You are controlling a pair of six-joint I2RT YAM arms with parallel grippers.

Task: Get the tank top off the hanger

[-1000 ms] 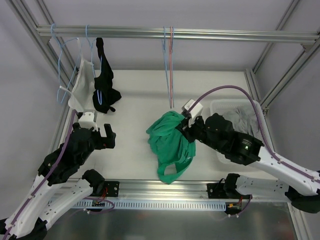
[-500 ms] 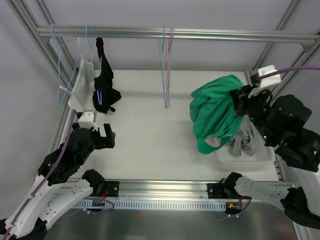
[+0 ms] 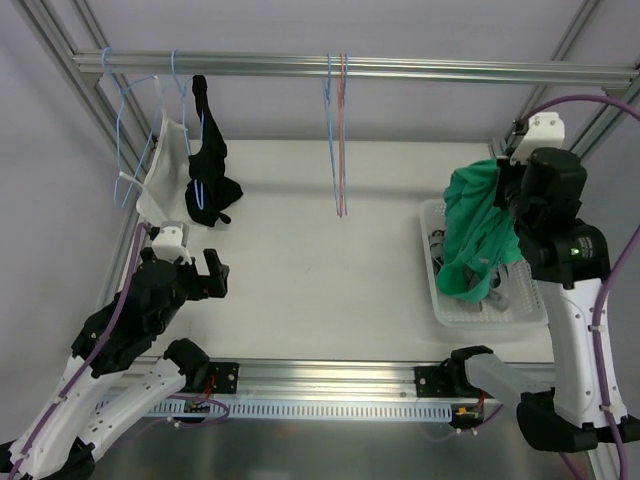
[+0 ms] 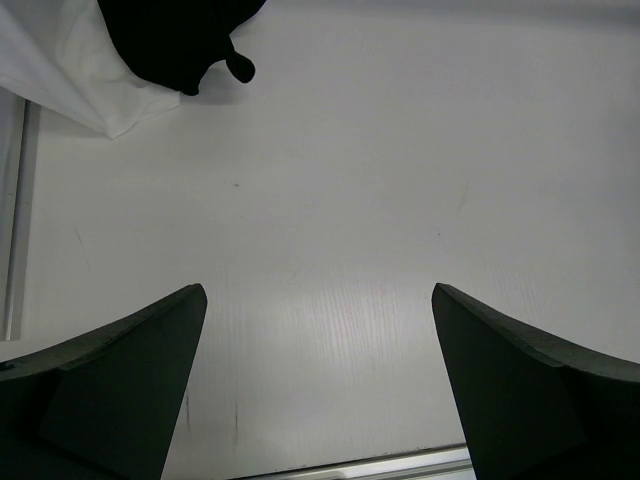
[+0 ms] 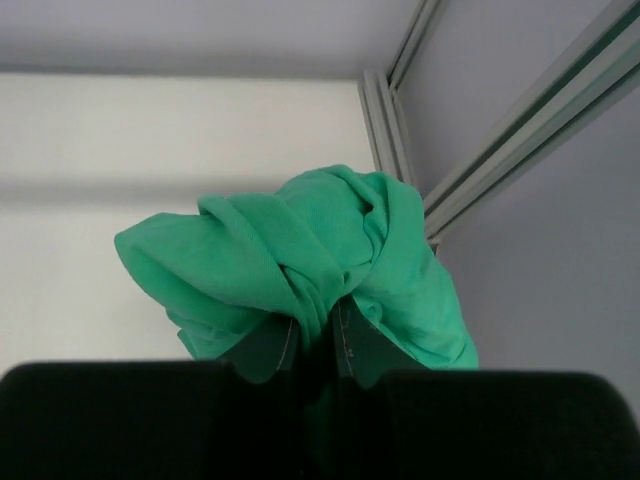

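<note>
The white worktop (image 3: 330, 270) lay beneath a rail of hangers (image 3: 338, 140). The right claw (image 5: 318, 350) was clenched on the bunched green tank top (image 3: 480, 230), dangling it over the bin (image 3: 436, 300), presumably to drop it there. The left claw (image 4: 320, 340) stood spread, idle.

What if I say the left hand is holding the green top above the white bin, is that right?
Not quite. The right hand holds the green top above the white bin, as the top external view shows. The left hand is empty.
</note>
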